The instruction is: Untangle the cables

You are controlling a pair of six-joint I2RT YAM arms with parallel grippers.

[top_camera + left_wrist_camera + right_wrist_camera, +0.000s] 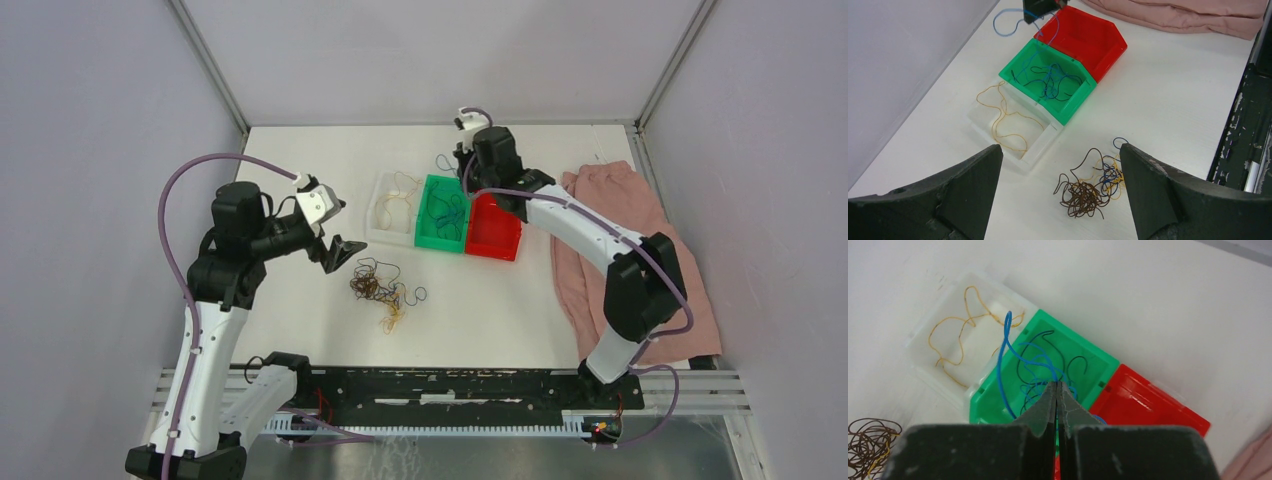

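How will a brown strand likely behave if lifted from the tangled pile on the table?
Probably floppy and light: strands in the tangled pile are thin and curly. Brown ones interlace with blue and yellow, so neighbours would likely follow. The blue cable in the right gripper curves limply.

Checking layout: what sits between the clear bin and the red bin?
The green bin, with blue and dark cables inside. The top view shows clear bin, green, red bin side by side in a row; both wrist views agree.

tangled cables (383, 290) lie near green bin (437, 243)
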